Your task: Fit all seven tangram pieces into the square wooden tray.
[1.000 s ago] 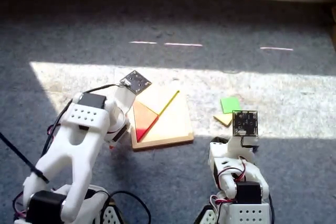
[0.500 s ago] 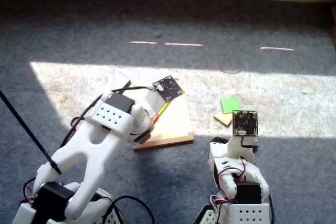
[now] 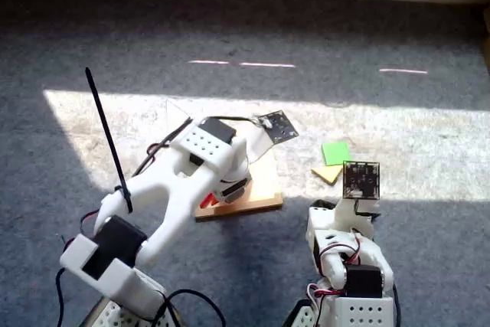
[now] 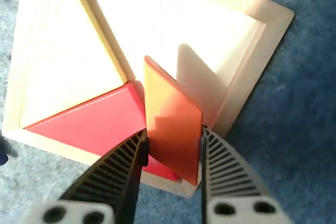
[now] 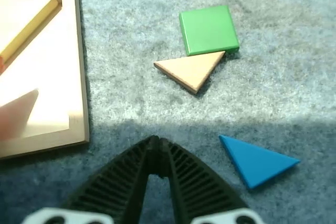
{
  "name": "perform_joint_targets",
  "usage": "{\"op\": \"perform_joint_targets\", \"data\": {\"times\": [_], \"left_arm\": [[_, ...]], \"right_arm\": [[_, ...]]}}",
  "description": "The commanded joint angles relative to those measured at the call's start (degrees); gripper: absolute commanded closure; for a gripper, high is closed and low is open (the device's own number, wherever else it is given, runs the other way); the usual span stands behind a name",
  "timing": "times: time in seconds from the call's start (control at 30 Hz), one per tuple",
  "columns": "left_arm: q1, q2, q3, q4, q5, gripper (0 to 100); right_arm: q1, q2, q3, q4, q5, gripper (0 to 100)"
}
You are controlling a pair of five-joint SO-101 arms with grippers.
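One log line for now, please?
left gripper: holds orange piece over tray | right gripper: shut | outside: green square, tan triangle, blue triangle

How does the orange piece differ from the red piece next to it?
The orange piece is clamped in the left gripper; the red piece lies flat. The orange piece is held above the wooden tray, not yet seated; the red piece sits inside it, against the rim. Both are thin, single-coloured tangram pieces.
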Motion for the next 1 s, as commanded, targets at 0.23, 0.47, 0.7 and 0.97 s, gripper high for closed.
{"op": "perform_joint_targets", "data": {"times": [0.23, 0.47, 0.7, 0.97], "left_arm": [[0.66, 2.07, -8.48, 5.10, 0.09, 81], [0.66, 2.07, -11.82, 7.56, 0.44, 81], [1.19, 2.77, -10.77, 4.31, 6.15, 85], [0.75, 2.77, -1.63, -2.37, 7.21, 85]], "right_arm": [[0.84, -0.31, 8.75, -0.31, 0.44, 99.2], [0.84, -0.31, 8.75, -0.31, 0.44, 99.2], [0.84, -0.31, 8.75, -0.31, 0.44, 99.2], [0.84, -0.31, 8.75, -0.31, 0.44, 99.2]]}}
